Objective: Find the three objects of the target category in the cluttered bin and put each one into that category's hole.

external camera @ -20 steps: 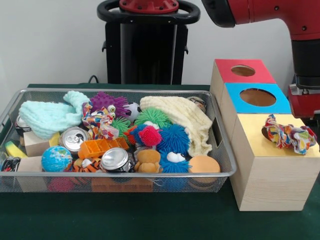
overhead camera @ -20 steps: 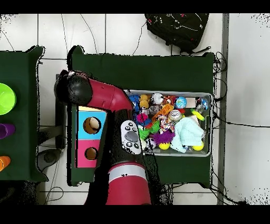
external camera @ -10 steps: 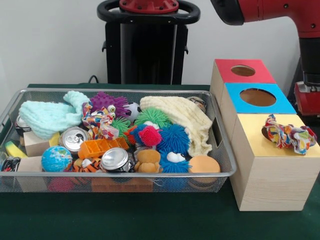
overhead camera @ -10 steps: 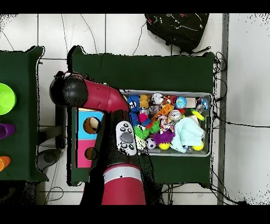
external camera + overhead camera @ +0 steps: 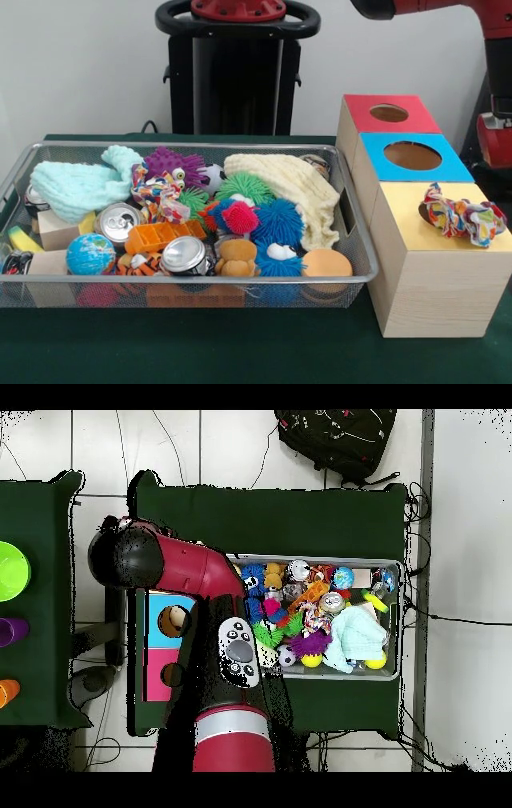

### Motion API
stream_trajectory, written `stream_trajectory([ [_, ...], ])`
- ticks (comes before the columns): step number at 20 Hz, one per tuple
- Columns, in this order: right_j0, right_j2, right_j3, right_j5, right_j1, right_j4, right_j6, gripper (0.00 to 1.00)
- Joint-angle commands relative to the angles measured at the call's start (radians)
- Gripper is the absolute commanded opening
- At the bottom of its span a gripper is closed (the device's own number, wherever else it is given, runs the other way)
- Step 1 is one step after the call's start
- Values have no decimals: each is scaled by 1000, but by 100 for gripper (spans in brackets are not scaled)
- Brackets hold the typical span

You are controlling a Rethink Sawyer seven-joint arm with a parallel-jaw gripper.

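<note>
A wire bin [image 5: 356, 240] holds a pile of toys, cans and cloths. Beside it stand three wooden boxes with holes: a red-topped one [image 5: 390, 113], a blue-topped one [image 5: 412, 155] and a yellow-topped one [image 5: 416, 224]. A multicoloured knotted rope toy [image 5: 462, 216] lies on the yellow top, over its hole. A similar rope toy [image 5: 160, 192] lies in the bin. Only the red arm [image 5: 448, 8] shows, along the top and right edge. In the overhead view the arm [image 5: 190, 569] covers the yellow box; the gripper is hidden.
In the bin are a mint cloth [image 5: 76, 188], a cream cloth [image 5: 296, 188], spiky balls [image 5: 276, 220], two cans [image 5: 184, 254], a globe ball [image 5: 90, 254] and wooden blocks [image 5: 56, 232]. Coloured cups [image 5: 10, 571] stand on a side table in the overhead view.
The arm has drawn up and off to the right in the front view. In the overhead view its elbow swung further left. The rope toy on the yellow box has not moved.
</note>
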Motion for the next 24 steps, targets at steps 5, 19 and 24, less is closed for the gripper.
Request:
stream_trajectory([
  [5,-61,50,155,-58,22,-36,142,0],
  [19,-141,132,162,-126,79,-65,99,0],
  [24,-123,133,169,-181,92,-63,137,0],
])
